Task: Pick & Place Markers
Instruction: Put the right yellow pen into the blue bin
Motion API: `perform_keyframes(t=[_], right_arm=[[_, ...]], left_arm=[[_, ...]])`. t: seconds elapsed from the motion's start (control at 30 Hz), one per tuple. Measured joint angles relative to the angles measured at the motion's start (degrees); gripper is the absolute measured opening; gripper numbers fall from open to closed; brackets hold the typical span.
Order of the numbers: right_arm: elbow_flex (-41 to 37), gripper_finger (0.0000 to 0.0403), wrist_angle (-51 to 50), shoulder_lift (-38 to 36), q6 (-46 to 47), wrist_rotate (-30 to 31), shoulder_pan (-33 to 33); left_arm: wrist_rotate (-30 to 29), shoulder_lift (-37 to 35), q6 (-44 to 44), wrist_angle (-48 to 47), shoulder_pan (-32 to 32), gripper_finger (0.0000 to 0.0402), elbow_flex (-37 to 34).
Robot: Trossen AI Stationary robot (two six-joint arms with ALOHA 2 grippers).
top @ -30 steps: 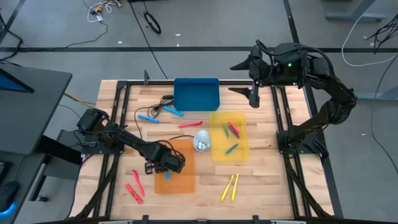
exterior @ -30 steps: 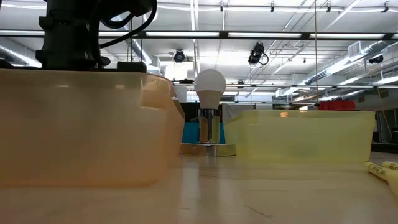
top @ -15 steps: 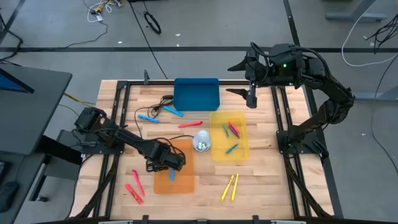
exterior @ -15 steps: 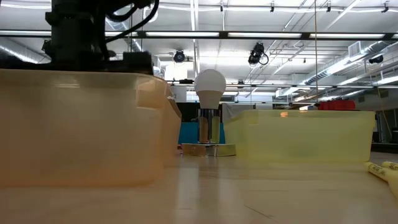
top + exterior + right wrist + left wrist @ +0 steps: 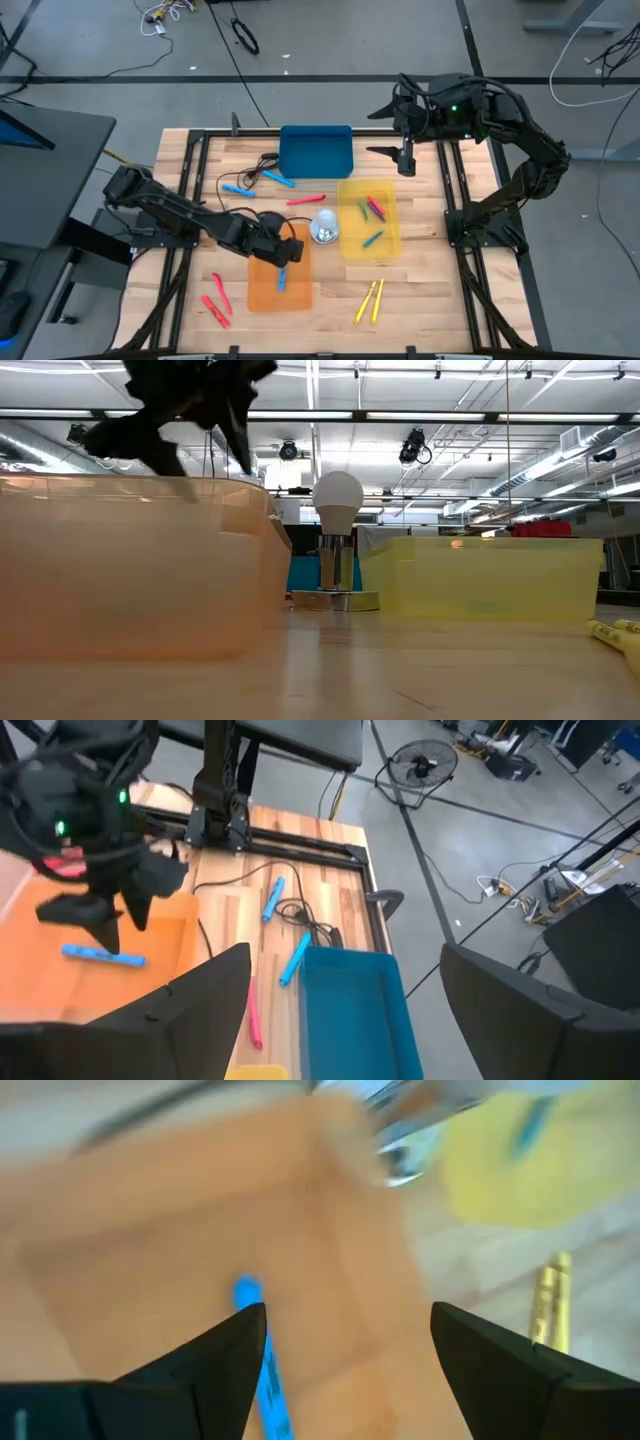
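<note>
Left gripper since risen, blue marker released.

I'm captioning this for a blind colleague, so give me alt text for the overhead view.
Seen from above, the left gripper hangs open over the orange tray, where a blue marker lies. The right gripper waits open beside the blue tray; other markers lie in the yellow tray and on the wooden table.
</note>
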Motion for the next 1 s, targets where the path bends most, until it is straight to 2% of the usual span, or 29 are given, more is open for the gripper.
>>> perform_keyframes(t=[0.27, 0.43, 0.73, 0.83, 1.0], right_arm=[[0.0, 0.0327, -0.36, 0.0, 0.21, 0.0, 0.2], [0.0, 0.0327, -0.96, 0.0, 5.7, -0.11, 0.2], [0.0, 0.0327, -4.35, 0.0, 13.7, -0.19, 0.2], [0.0, 0.0327, -5.81, 0.0, 15.02, -0.24, 0.2], [0.0, 0.0327, -6.38, 0.0, 16.19, -3.38, 0.71]], left_arm=[[-3.99, -4.32, 27.32, 1.47, 1.43, 0.0286, 1.28], [-4.15, -6.87, 44.26, 3.73, 2.49, 0.0286, 1.3], [-3.46, -12.77, 70.81, 14.77, 4.16, 0.0286, 0.92], [-0.03, -15.52, 76.4, 18.91, 6.67, 0.0286, -0.01], [6.66, -18.32, 79.95, 24.71, 11.12, 0.0286, -0.12]])
